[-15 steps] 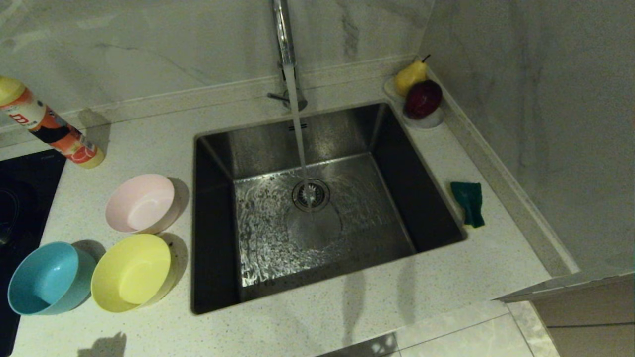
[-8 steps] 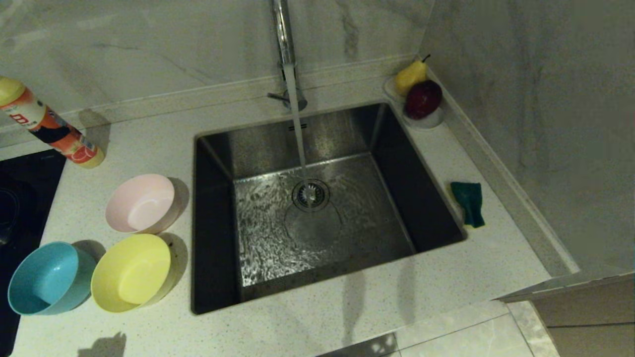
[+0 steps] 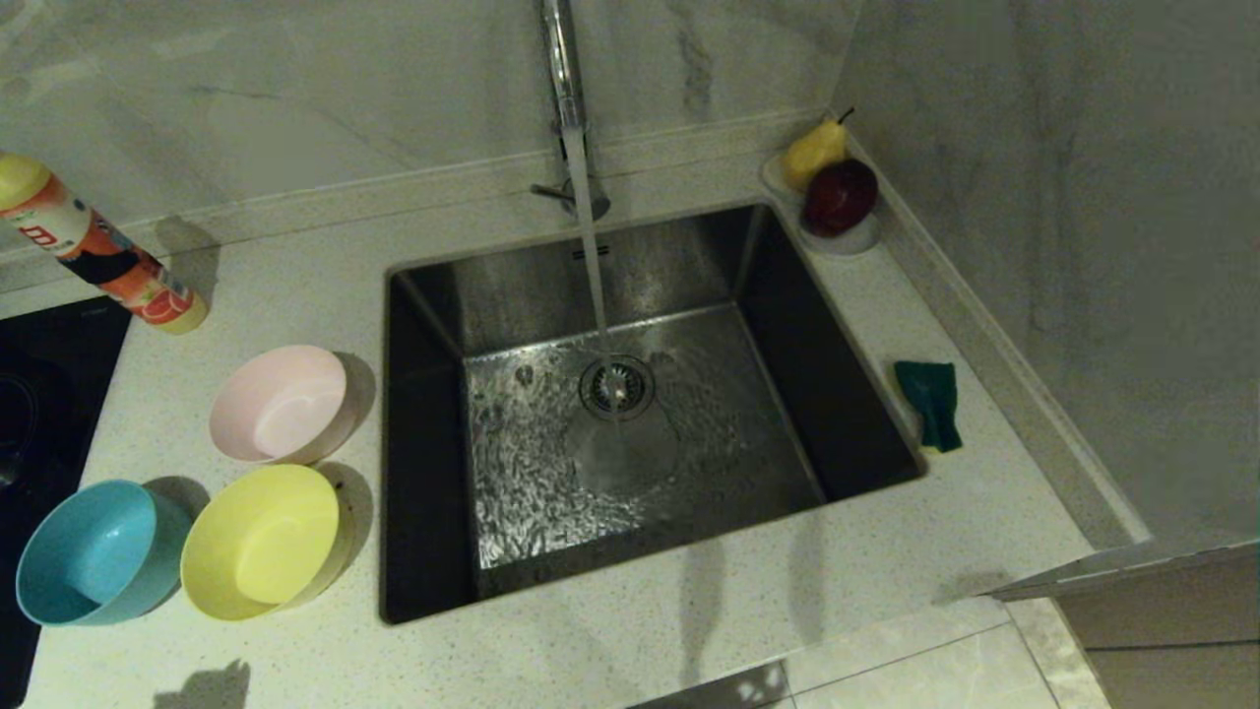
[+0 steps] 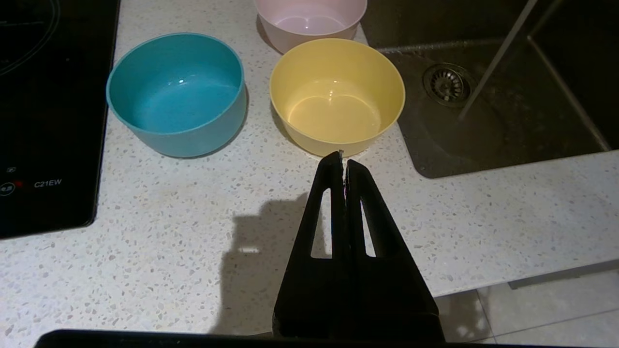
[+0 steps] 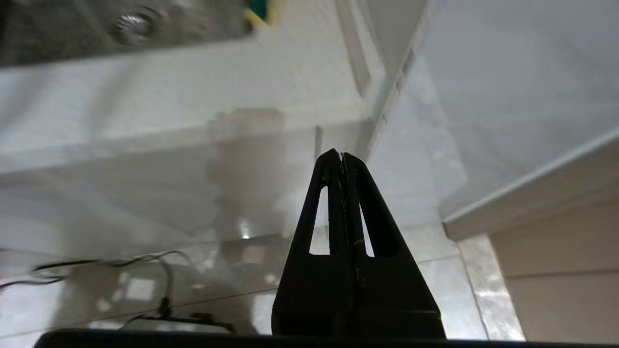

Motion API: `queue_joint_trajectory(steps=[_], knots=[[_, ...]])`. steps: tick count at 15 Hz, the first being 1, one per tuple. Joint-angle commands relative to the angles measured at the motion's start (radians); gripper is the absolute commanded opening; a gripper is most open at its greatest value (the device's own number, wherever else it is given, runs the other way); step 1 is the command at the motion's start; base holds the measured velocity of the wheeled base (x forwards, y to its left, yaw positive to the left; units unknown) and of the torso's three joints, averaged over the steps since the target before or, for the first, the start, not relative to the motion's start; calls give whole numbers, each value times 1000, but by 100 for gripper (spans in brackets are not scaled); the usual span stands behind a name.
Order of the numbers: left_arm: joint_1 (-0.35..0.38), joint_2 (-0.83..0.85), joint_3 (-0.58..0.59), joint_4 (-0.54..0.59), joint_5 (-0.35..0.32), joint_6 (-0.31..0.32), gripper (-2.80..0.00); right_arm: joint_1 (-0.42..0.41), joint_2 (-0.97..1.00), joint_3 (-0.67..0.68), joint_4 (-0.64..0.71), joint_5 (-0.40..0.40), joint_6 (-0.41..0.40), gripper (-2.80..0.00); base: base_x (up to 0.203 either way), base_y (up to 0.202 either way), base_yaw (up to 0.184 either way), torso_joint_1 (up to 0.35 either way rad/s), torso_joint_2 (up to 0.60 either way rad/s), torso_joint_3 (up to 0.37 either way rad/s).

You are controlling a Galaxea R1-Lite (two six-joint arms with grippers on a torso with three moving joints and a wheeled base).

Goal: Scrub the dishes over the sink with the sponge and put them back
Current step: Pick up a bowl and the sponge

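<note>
Water pattern on the floor of the sink (image 3: 551, 473) has shifted: ripples sit differently around the drain strainer (image 3: 617, 386) than a second ago. A faint shadow has come onto the desk (image 3: 630, 630) at its near right corner.

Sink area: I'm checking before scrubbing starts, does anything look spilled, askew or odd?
Water is running from the faucet into the empty sink, with all three bowls on the counter. The sponge lies near the sink's edge. Nothing spilled or damaged.
</note>
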State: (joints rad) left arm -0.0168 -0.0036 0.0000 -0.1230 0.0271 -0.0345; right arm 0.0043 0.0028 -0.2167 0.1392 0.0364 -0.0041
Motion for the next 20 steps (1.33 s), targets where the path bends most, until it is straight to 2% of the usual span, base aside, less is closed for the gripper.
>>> queue_joint_trajectory(steps=[1, 5, 11, 13, 14, 16, 20], knots=[[0, 4, 40, -1, 1, -1, -280, -1, 40, -140, 100, 94, -14, -280, 0, 0, 0, 0, 0, 0], [0, 3, 40, -1, 1, -1, -280, -6, 314, -312, 150, 217, -29, -280, 0, 0, 0, 0, 0, 0], [0, 3, 40, -1, 1, -1, -280, 8, 841, -536, 143, 246, -93, -280, 0, 0, 0, 0, 0, 0], [0, 2, 40, -1, 1, -1, -280, 39, 973, -584, 125, 231, -101, -280, 0, 0, 0, 0, 0, 0], [0, 4, 40, -1, 1, -1, -280, 81, 1018, -596, 114, 202, -101, -280, 0, 0, 0, 0, 0, 0], [0, 4, 40, -1, 1, -1, -280, 158, 1093, -580, 60, 123, -98, -280, 0, 0, 0, 0, 0, 0], [0, 4, 40, -1, 1, -1, -280, 242, 1226, -545, -60, 45, -78, -280, 0, 0, 0, 0, 0, 0]])
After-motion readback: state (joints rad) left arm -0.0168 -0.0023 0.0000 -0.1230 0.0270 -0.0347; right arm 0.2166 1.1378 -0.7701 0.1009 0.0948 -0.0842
